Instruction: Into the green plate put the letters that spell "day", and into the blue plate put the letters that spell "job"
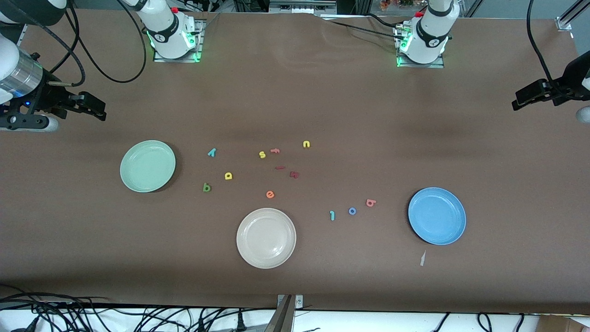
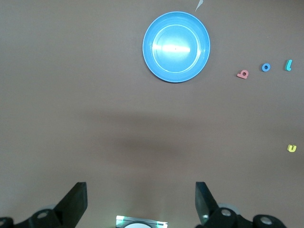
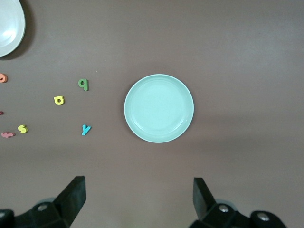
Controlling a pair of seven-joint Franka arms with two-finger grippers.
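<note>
Letters (image 1: 352,211) untouched, both tools raised, open

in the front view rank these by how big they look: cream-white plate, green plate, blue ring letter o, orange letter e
1. Round cream-white plate, largest, though it lies nearest the camera, which may flatter it.
2. Round pale mint-green plate, slightly smaller.
3. Tiny orange foam letter "e" and tiny blue foam ring "o": far smaller, too alike to rank.

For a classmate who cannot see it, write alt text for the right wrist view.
An empty green plate lies on the brown table under the open right gripper. Beside it lie a dark green "q", a yellow "a" and a teal "y", with a cream-white plate at the edge.
</note>
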